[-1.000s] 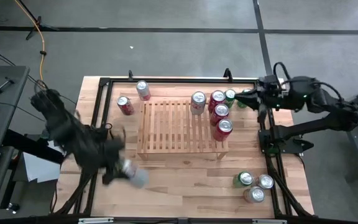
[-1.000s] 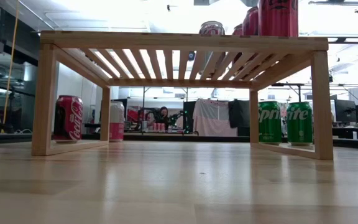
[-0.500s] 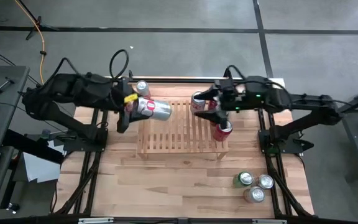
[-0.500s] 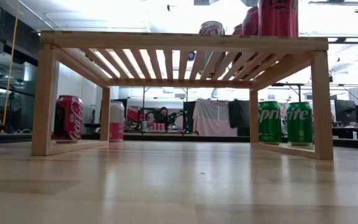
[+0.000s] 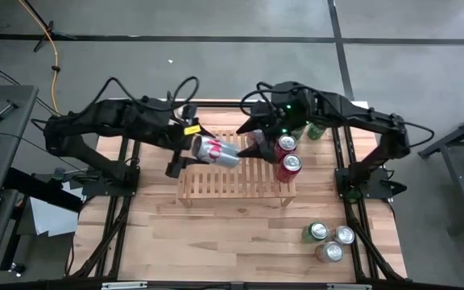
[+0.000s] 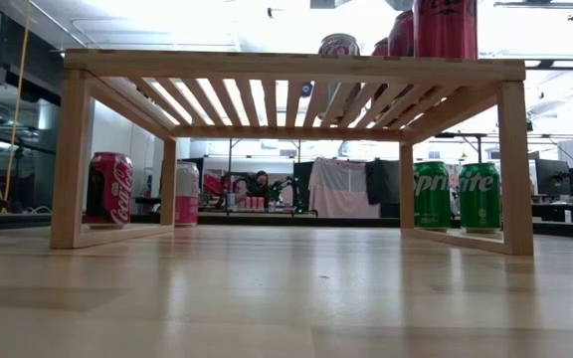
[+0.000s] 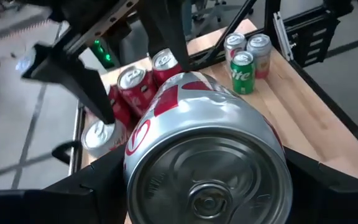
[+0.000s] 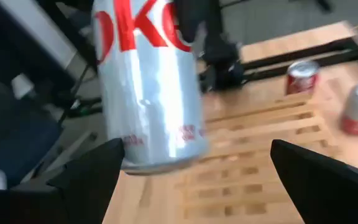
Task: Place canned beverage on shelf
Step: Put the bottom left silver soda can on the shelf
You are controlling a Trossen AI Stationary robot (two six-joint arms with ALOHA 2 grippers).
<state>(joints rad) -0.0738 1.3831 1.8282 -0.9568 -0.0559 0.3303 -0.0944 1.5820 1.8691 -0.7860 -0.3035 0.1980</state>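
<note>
Both arms have swung in over the shelf [image 5: 230, 173] since the earlier frame, and the silver can [image 5: 216, 151] has travelled with the left one to the shelf's middle. You now have the left pincer [image 5: 193, 146] grasping that can, tipped on its side in the air above the slats, its lid end toward the left arm. The right pincer [image 5: 250, 140] has sprung wide and hangs released just beside the can's far end, between it and the red cans [image 5: 285, 155] standing on the shelf's right side. It looks poised for a handover, though from above you cannot tell whether its fingers yet reach around the can.

Expect the can to be stiff but thin-walled: a hard squeeze would dent it. Its painted metal is smooth and likely slippery, and if full it carries real weight, so it may swing when only one end is held. Take it across the middle of the barrel, fingers [image 8: 328, 180] on opposite sides, not on the rims. Set upright, it needs its base flat across several slats.
</note>
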